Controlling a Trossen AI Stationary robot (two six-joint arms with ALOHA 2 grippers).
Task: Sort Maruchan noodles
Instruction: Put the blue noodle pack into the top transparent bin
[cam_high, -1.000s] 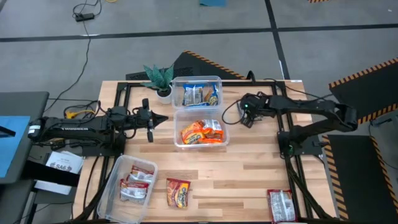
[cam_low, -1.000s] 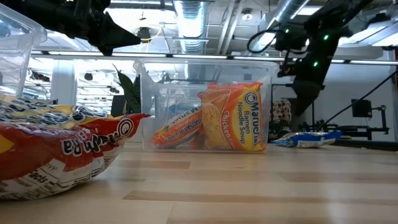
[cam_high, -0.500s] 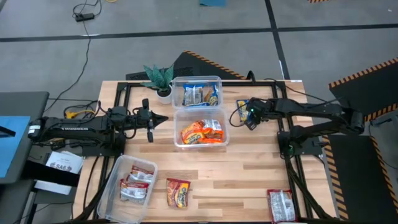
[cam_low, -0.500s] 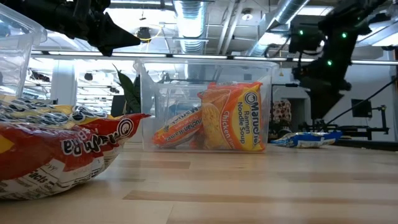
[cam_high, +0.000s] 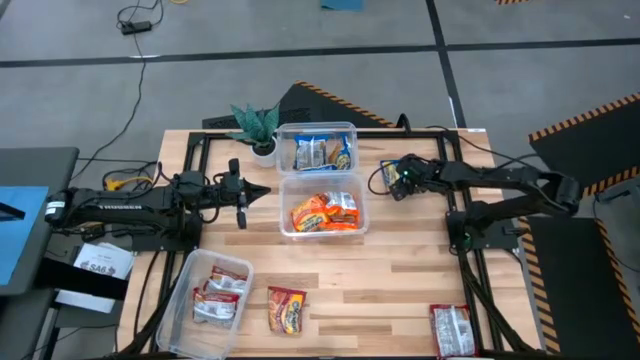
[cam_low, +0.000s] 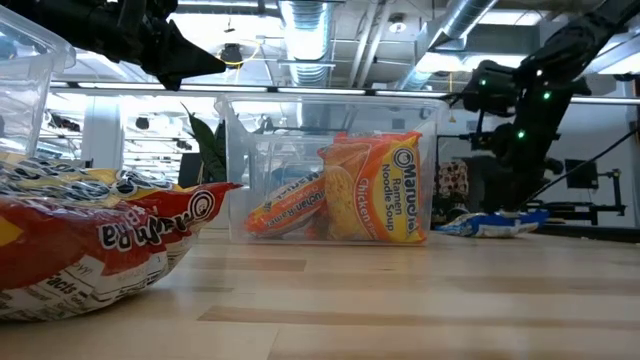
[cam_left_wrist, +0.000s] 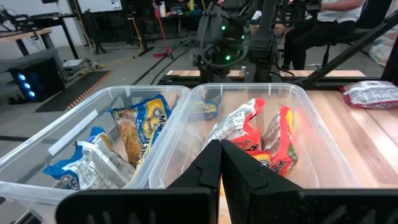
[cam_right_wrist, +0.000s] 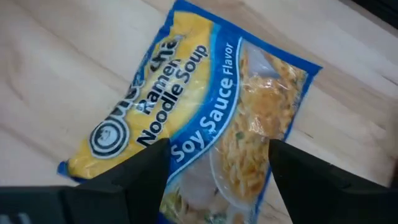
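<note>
A blue-and-yellow noodle packet (cam_right_wrist: 199, 118) lies flat on the table at the far right, and also shows in the low view (cam_low: 495, 225). My right gripper (cam_right_wrist: 217, 180) hovers over it, pointing down, open, with a finger on either side and touching nothing; it also shows in the high view (cam_high: 397, 180). My left gripper (cam_high: 258, 190) is shut and empty, held level left of the tubs, well above the table (cam_low: 195, 55). Loose packets lie near the front edge: a red one (cam_high: 286, 308) and a red-and-silver one (cam_high: 452, 328).
Three clear tubs stand on the table: one with blue packets (cam_high: 316, 150) at the far middle, one with orange packets (cam_high: 322, 212) in front of it, one with red-and-silver packets (cam_high: 212, 290) at the near left. A small potted plant (cam_high: 258, 125) stands far left.
My right gripper has shifted a little toward the table's right edge and now stands over the blue-and-yellow packet. The packet has stayed where it lay.
</note>
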